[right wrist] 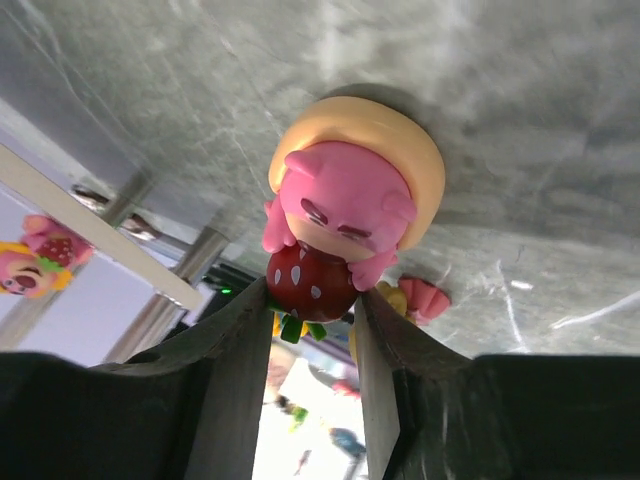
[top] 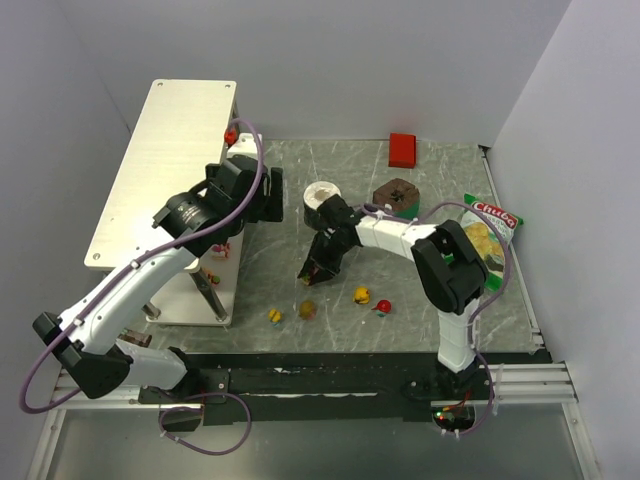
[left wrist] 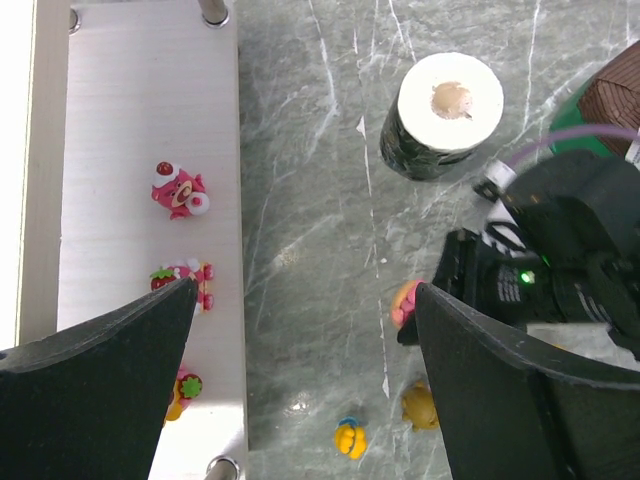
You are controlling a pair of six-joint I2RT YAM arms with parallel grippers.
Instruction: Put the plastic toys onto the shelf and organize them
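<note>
Close to the near edge of the worktop [top: 400, 325] four loose toys lie in a rough row: a yellow-and-orange toy [top: 274, 316], a tan toy [top: 307, 309], a yellow toy [top: 362, 296] and a red toy [top: 382, 306].

Just beyond them, toward the middle of the worktop, the right gripper [right wrist: 312, 300] points down at a pink figurine [right wrist: 345, 205] lying on the marbled surface. Its jaws are pinched on the red strawberry at the figurine's lower end, one fingertip against each side.

The shelf [top: 165, 150] stands along the left edge of the worktop, its long side running near to far. The left wrist view shows three toys lined up on its lower tier. Nearest is an orange-and-red toy [left wrist: 185, 388], partly hidden behind a finger. A strawberry-trimmed toy [left wrist: 185, 275] sits next, and a pink bear [left wrist: 180, 190] is farthest.

The left gripper [left wrist: 305, 290] hangs above the worktop just off the shelf's inner side, over the strip between the shelf and the right gripper. Its jaws are spread wide and hold nothing.

Farther back stand a dark cup with a white top [top: 322, 195] and a brown object [top: 396, 193]. A green chip bag [top: 492, 228] lies against the right edge. A red block [top: 402, 149] sits at the far edge.
</note>
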